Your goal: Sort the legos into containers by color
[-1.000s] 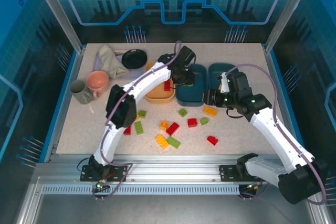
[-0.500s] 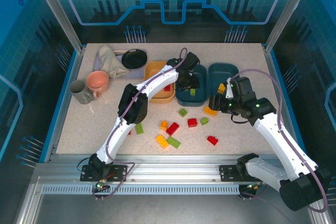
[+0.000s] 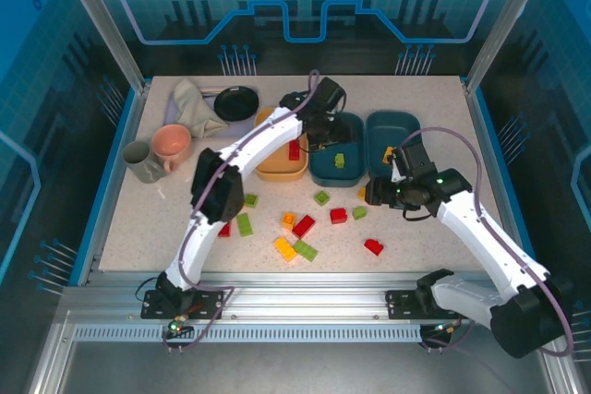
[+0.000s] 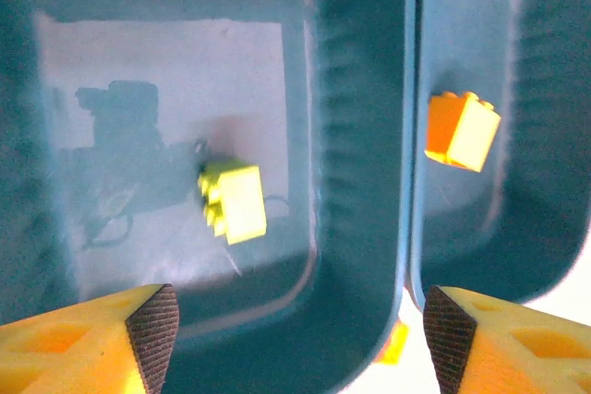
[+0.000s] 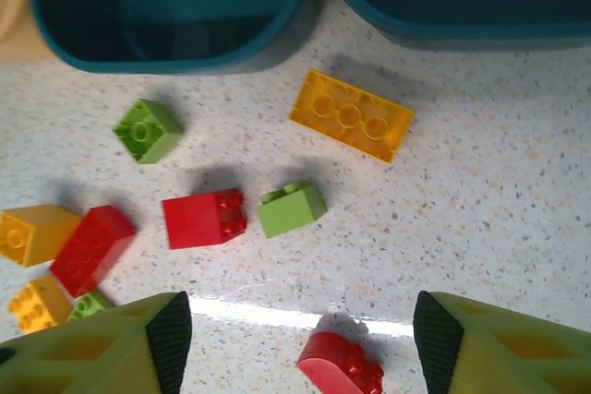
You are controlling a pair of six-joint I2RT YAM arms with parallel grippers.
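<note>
Gaping empty, my left pincer (image 4: 297, 334) hangs over a green brick (image 4: 233, 200) mid-frame in a teal tray (image 4: 355, 89); my right pincer (image 5: 295, 343) gapes too.

Top view: bright, even overhead light on the pale table (image 3: 138, 228). The surrounding enclosure (image 3: 37, 89) is dim and blue. Shadows soft and faint; focus sharp.

Left wrist view: soft, smeared focus. Dark silhouette on the floor of the teal tray (image 4: 360, 136); one corner blown white.

Right wrist view: crisp. White glare streak on the table beside the red lego (image 5: 340, 366). The legos (image 5: 291, 209) throw short, soft shadows.
</note>
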